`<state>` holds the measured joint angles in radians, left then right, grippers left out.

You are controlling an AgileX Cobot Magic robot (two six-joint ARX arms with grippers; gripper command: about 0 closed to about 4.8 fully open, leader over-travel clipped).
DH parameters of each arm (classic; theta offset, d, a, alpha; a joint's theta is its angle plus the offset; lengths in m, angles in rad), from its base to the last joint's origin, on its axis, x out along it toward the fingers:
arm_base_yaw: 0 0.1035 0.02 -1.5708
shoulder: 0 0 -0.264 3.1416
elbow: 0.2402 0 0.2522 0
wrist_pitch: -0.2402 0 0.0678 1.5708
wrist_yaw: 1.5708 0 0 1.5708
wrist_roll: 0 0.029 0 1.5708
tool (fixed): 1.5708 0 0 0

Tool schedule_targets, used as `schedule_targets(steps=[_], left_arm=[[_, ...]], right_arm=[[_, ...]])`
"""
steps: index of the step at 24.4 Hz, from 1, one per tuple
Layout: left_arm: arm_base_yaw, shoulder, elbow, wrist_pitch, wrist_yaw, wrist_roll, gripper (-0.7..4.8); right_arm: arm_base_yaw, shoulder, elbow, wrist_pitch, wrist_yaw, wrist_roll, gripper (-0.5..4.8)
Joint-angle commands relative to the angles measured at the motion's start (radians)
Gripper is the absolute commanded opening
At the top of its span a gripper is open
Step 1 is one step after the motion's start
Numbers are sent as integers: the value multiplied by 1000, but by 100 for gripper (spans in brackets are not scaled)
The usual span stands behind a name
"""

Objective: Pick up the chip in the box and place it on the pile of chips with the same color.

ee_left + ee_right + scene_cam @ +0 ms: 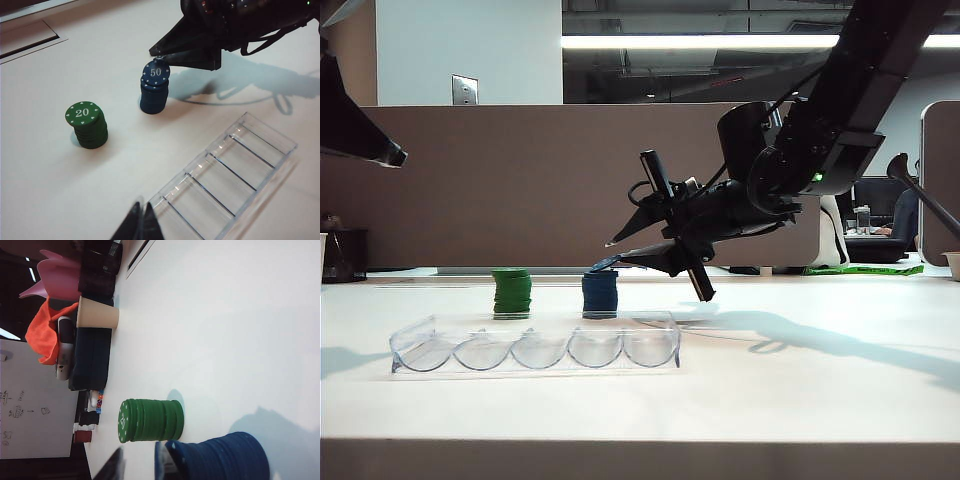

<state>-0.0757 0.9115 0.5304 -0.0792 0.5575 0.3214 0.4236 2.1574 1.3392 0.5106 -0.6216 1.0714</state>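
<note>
The right end effector (620, 253) hovers mid-frame in the exterior view, jaws parted over the pile of chips (600, 295); the chip (156, 73) lies tilted on that blue pile, apparently freed rather than gripped. The left end effector (141, 226) sits at the left edge, jaws together, empty. The box (535, 348) lies empty below the green stack (512, 292) on a pale surface (800, 390), with an office partition behind.
</note>
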Motion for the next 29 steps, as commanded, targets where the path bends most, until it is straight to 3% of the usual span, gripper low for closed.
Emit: schedule_targets(steps=[1,29], left_arm=[[0,-2,2,5,8,0,-6],[0,-2,2,5,8,-8,-6]], right_arm=[[2,-5,2,18,-11,-6,95],[1,-5,2,-21,0,-52,127]])
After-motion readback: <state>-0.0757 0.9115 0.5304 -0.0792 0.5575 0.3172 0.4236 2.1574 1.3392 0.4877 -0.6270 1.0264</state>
